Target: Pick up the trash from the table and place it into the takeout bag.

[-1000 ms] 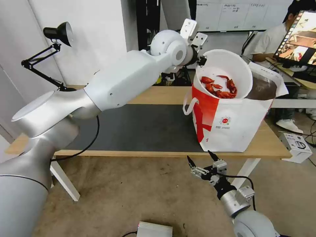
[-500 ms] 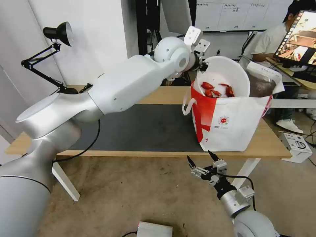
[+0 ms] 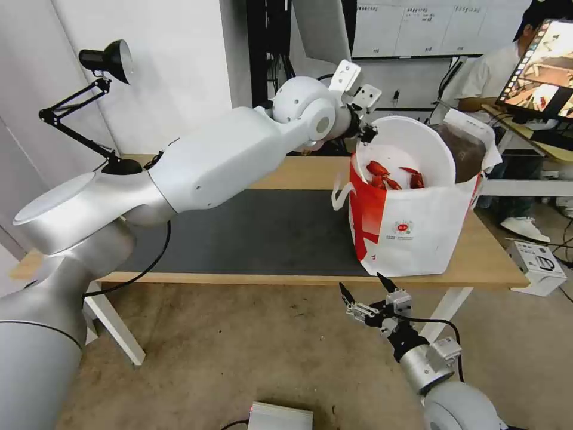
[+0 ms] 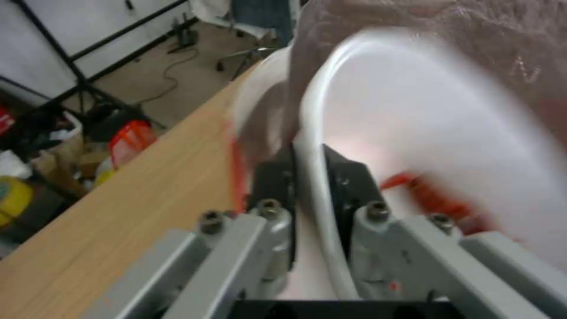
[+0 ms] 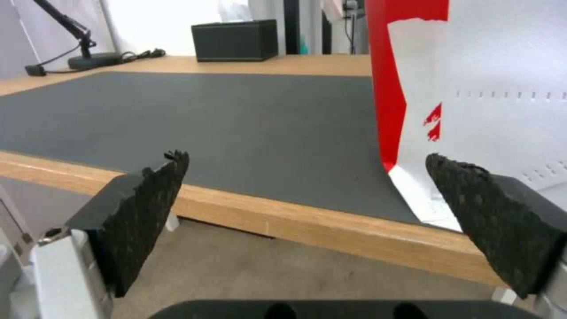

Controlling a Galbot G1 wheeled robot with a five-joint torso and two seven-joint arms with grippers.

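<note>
- We are reaching our left pincer (image 3: 365,132) far over the counter (image 3: 298,173), and it is opening to let go of the rim of the white bowl (image 3: 401,140).
- The bowl is tipped on its side in the open top of the takeout bag (image 3: 418,230), with the red shells (image 3: 391,175) lying low in it.
- We are keeping our right pincer (image 3: 367,288) spread wide, just in front of the counter's front edge, near the bag.
</note>
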